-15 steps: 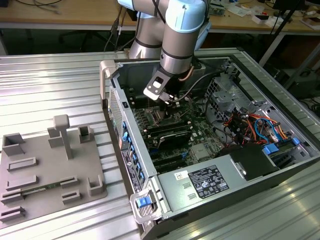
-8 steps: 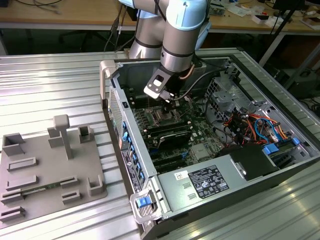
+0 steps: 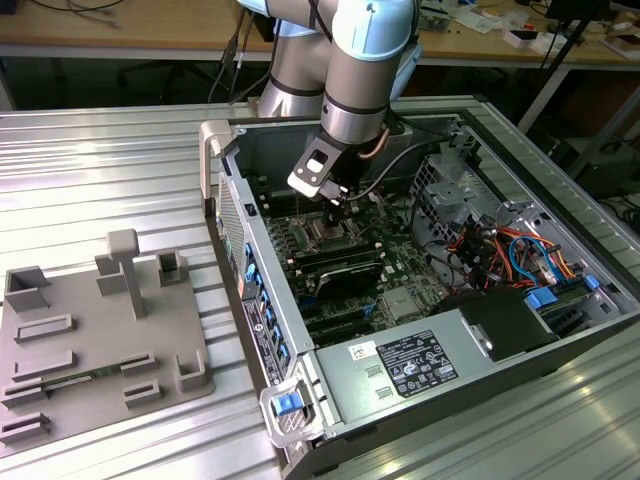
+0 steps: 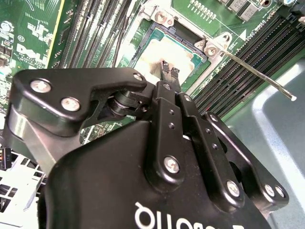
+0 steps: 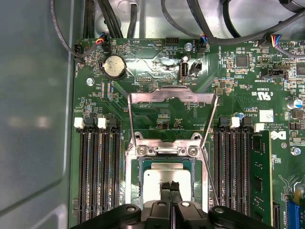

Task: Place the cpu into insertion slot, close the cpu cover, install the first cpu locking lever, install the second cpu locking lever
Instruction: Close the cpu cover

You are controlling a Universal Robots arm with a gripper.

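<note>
The cpu [image 5: 157, 180] lies flat, silver face up, in the insertion slot [image 5: 134, 179] on the green board; in the second wrist view the cpu [image 4: 155, 55] sits just beyond my fingertips. The cpu cover [image 5: 172, 97] stands swung open behind the slot. One thin locking lever [image 5: 210, 179] sticks up beside the slot, seen as a rod [image 4: 259, 78] in the second wrist view. My gripper [image 5: 169, 187] hangs just over the chip's near edge, its two narrow fingers almost together with nothing between them. In the exterior view the gripper [image 3: 336, 207] is inside the open computer case above the slot [image 3: 330, 233].
Long black memory slots [image 5: 97, 176] flank the socket on both sides, and cables [image 5: 114, 19] cross the back of the case. A white-labelled grey box [image 3: 420, 365] and drive cage [image 3: 450, 195] crowd the case. A grey fixture plate [image 3: 95, 335] lies on the metal table.
</note>
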